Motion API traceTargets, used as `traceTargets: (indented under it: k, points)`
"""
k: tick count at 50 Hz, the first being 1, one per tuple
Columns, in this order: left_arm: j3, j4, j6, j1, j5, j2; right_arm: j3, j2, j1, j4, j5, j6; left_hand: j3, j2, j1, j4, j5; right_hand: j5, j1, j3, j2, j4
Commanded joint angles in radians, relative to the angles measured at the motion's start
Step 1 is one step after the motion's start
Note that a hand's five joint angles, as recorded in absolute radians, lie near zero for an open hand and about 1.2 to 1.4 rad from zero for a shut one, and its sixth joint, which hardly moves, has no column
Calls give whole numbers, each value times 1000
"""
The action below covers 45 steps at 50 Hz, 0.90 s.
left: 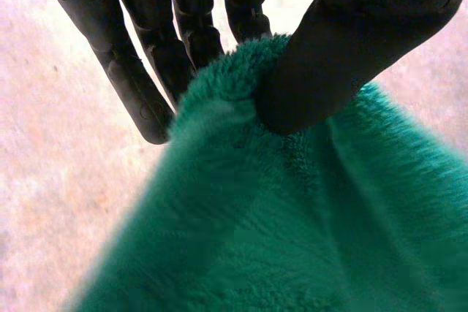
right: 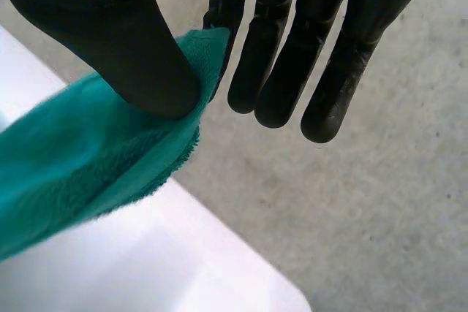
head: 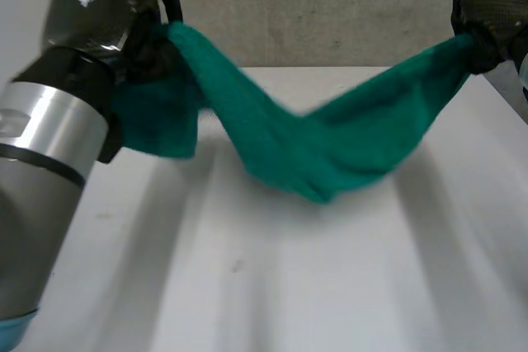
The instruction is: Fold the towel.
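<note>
A green towel (head: 330, 142) hangs stretched between my two hands above the white table (head: 272, 278), sagging in the middle with its lowest fold well above the tabletop. My left hand (head: 99, 6) is raised at the far left and pinches one end of the towel (left: 292, 239) between thumb (left: 344, 49) and fingers (left: 183, 34). My right hand (head: 495, 18) is up at the far right, its thumb (right: 117, 42) pressing the other end of the towel (right: 88, 158) against a finger. A flap of towel (head: 157, 125) hangs below the left hand.
A grey speckled floor (head: 330, 14) lies beyond the table's far edge. The table's corner (right: 292, 294) lies below my right hand. My left forearm (head: 41, 179) fills the near left of the head view.
</note>
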<state>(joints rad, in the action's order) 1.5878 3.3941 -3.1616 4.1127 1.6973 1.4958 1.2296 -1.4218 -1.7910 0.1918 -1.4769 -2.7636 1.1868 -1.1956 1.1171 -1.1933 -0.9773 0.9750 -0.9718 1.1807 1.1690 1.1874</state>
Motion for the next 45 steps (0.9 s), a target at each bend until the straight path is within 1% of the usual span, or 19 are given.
traceTargets:
  k: [1,3,7,9,11,13,16,17,18,19,20,21,22,25,31,33,36,40,45]
  points:
    - [3,8,3,24,-14,-52,-84,55,-1,-67,36,-25,209,-201,279,-203,-244,247,-424,216,227,209]
    - [8,4,3,38,-25,-22,-128,169,-2,-75,38,-27,209,-201,279,-203,-244,247,-424,216,227,209]
    - [6,-7,2,46,-31,101,-214,325,-16,-77,38,-22,209,-201,279,-203,-244,247,-424,216,227,209]
    - [5,-12,2,47,-31,151,-293,468,-50,-77,35,-16,209,-201,279,-203,-244,247,-424,216,227,209]
    - [1,-21,2,55,-31,214,-315,503,-59,-75,36,-14,209,-201,279,-203,-244,247,-424,216,227,209]
    - [-5,-35,0,61,-31,272,-390,617,-77,-77,27,-14,209,-201,279,-203,-244,247,-424,216,227,209]
    - [-14,-41,0,69,-31,323,-424,664,-77,-75,21,-19,209,-201,279,-203,-244,247,-424,216,227,209]
    - [-23,-42,0,73,-31,355,-462,710,-82,-75,17,-19,209,-201,279,-203,-244,-560,382,-591,-580,-598]
    - [-29,-42,0,77,-31,368,-473,716,-82,-77,9,-21,209,-201,279,-203,-244,-853,675,-884,-873,-891]
    - [-34,-42,0,80,-31,380,-483,719,-82,-77,0,-22,209,-201,279,-203,-244,-975,797,-1006,-994,-1013]
    - [-40,-42,0,83,-31,389,-483,719,-82,-77,0,-22,209,-201,279,-203,-244,-975,797,-1006,-994,-1013]
    - [-49,-42,0,87,-31,402,-498,715,-82,-75,-43,-28,209,-201,279,-203,-244,-975,797,-1006,-994,-1013]
    - [-54,-44,0,90,-31,406,-498,712,-85,-75,-57,-28,209,-201,279,-203,-244,-975,797,-1006,-994,-1013]
    - [-69,-42,0,112,-30,408,-486,680,-84,-78,-85,-28,209,-201,279,-203,-244,-975,797,-1006,-994,-1013]
    - [-95,-41,0,162,-30,408,-403,552,-79,-74,-85,-28,209,-201,279,-203,-244,-975,797,-1006,-994,-1013]
    - [-109,-41,0,176,-28,406,-260,426,-73,-71,-79,-22,209,-201,279,-203,-244,-975,797,-1006,-994,-1013]
    - [-120,-39,0,188,-28,408,-164,348,-73,-61,-72,-14,209,-201,279,-203,-244,-975,797,-1006,-994,-1013]
    - [-124,-39,0,210,-30,414,23,236,-74,-12,-14,-13,209,-201,279,-203,-244,-965,787,-996,-984,-1003]
    - [-123,-38,0,215,-30,443,276,117,-71,40,93,-25,209,-201,279,-203,-244,-903,725,-934,-923,-941]
